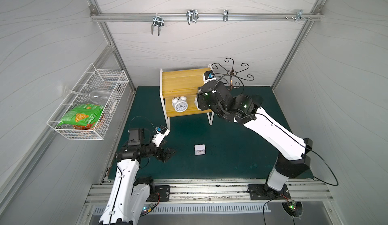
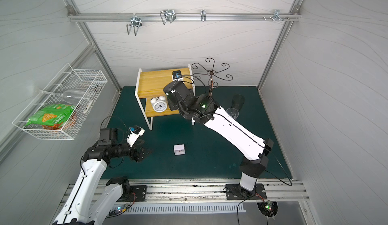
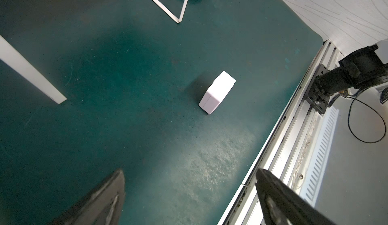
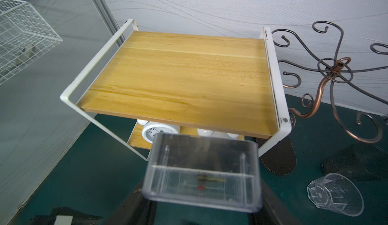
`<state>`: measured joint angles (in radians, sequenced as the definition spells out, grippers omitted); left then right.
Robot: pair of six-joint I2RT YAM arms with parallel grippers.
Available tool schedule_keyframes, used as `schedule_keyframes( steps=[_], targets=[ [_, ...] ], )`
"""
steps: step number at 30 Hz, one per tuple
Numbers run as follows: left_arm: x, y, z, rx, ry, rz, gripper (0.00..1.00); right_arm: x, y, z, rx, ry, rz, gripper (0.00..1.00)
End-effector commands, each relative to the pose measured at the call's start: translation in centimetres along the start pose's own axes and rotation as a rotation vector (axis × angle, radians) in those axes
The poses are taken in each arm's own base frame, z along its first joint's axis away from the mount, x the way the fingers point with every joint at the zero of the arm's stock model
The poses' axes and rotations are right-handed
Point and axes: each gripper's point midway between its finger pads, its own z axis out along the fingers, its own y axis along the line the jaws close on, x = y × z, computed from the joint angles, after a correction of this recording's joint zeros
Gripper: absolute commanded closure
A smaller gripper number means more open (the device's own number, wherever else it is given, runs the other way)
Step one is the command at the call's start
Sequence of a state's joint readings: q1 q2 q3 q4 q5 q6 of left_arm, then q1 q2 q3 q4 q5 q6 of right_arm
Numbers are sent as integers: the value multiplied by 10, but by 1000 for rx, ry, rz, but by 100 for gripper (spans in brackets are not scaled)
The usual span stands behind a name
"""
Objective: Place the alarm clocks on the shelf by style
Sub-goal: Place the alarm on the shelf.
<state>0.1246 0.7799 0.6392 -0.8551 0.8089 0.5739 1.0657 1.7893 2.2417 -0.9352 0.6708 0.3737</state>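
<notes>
The shelf stands at the back of the green mat, its top board bare. On its lower tier stands a round white twin-bell alarm clock. A second round one beside it is mostly hidden under the top board and my right arm. My right gripper is shut on the clear square clock, held in front of the shelf just below the top board's edge. A white square clock stands on the mat. My left gripper hangs open to its left, holding nothing.
A white wire basket on the left wall holds a wine glass and a green snack bag. A dark curly-hooked stand stands right of the shelf, with a clear drinking glass near its base. A metal rail runs along the mat's front edge.
</notes>
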Motion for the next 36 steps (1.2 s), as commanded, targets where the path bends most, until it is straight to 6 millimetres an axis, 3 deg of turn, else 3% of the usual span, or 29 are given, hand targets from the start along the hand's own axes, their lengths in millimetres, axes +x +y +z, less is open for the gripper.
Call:
schedule_keyframes(
  steps=[1,8,21,36],
  targets=[
    [-21,0,-7,-7,-56,54,1,-5,-11,10,41,27,-39,37],
    [-20,1,-6,-11,-52,57,1,-22,-13,38,20,31,-12,38],
    [-20,2,-6,-14,-52,55,1,-9,-22,80,34,83,-10,37],
    [-23,4,-5,-15,-60,46,1,-8,-28,89,55,84,-15,29]
  ],
)
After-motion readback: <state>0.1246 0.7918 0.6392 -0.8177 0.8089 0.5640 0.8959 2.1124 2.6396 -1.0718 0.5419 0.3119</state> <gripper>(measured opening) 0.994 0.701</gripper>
